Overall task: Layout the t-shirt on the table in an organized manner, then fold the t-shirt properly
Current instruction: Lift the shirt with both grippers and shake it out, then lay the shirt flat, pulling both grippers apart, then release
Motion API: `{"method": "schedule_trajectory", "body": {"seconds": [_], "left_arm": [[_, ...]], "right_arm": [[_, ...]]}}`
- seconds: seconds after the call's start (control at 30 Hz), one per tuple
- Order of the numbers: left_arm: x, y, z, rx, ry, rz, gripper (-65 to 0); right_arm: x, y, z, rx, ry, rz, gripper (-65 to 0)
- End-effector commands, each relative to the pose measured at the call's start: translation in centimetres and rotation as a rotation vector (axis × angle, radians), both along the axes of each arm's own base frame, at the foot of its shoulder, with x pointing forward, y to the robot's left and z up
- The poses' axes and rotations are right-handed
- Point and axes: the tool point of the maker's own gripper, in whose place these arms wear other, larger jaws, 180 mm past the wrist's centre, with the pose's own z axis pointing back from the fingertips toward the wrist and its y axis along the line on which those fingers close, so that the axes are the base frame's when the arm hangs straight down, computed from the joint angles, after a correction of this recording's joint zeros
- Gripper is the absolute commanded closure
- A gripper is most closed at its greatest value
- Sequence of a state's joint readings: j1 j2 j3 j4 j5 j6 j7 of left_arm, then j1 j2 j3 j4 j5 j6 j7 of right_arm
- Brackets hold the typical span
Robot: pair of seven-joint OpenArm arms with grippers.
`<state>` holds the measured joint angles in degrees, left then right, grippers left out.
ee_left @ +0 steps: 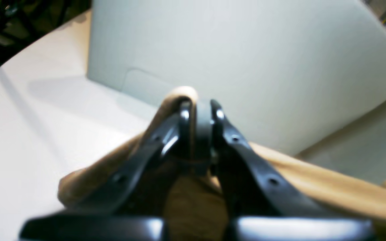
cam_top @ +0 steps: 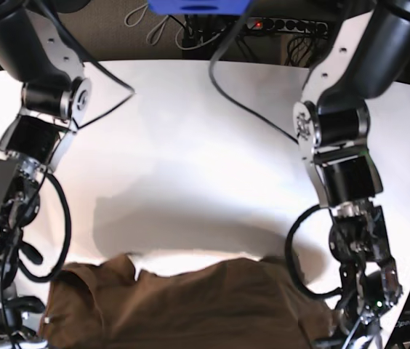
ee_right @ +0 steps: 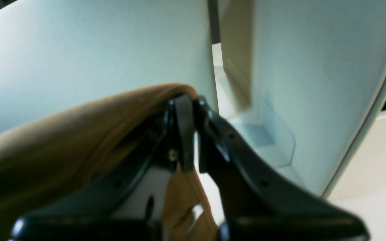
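both sets of fingers are pinched onto the t-shirt (cam_top: 190,305): left gripper (ee_left: 200,107) and right gripper (ee_right: 189,103) each clamp a fold of brown cloth. it hangs spread at the near edge of the table (cam_top: 205,145), whose white top lies bare beyond.
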<state>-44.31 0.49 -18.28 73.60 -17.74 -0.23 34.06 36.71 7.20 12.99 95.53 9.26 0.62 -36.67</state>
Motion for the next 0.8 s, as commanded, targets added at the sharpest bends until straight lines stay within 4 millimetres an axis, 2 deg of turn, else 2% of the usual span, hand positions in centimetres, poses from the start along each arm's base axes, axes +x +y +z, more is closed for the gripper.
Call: {"method": "schedule_trajectory", "body": {"seconds": [0.0,0.03,0.07,0.13,0.2,0.33,0.47,0.53,0.6,0.67,0.77], "left_arm": [[0.0,0.7,3.5,0.013,-0.09,0.025,-0.4],[-0.1,0.7,3.7,0.014,-0.094,0.025,-0.4],[-0.3,0.7,3.8,0.015,-0.099,0.026,-0.4],[-1.0,0.7,2.7,0.015,-0.092,0.026,-0.4],[-2.5,0.0,1.4,-0.01,-0.093,0.01,-0.4],[-6.1,-0.7,-6.3,-0.049,0.045,-0.022,-0.4],[-11.4,-1.5,-14.6,-0.128,0.199,-0.054,-0.4],[-14.3,-1.6,-19.0,-0.167,0.298,-0.056,-0.4],[-17.3,-1.4,-22.6,-0.198,0.384,-0.057,-0.4],[-20.1,-1.8,-25.4,-0.258,0.455,-0.063,-0.4],[-22.6,-1.8,-28.2,-0.322,0.533,-0.063,-0.4]], "right_arm": [[-0.5,-0.8,3.4,-0.021,-0.095,-0.027,0.0],[-0.8,-0.8,3.6,-0.026,-0.104,-0.03,0.0],[-1.2,-0.8,2.8,-0.032,-0.091,-0.031,0.0],[-2.2,-0.8,0.8,-0.044,-0.057,-0.033,0.0],[-4.0,-0.3,-1.5,-0.061,-0.022,-0.031,0.0],[-7.3,1.5,-8.6,-0.029,0.11,-0.007,0.0],[-11.4,2.5,-16.2,-0.005,0.246,-0.004,0.0],[-13.3,2.7,-18.8,0.0,0.291,-0.01,0.0],[-15.2,3.0,-21.4,0.015,0.342,-0.014,0.0],[-17.2,3.2,-23.6,0.031,0.401,-0.022,0.0],[-19.3,3.6,-26.1,0.049,0.48,-0.023,0.0]]}}
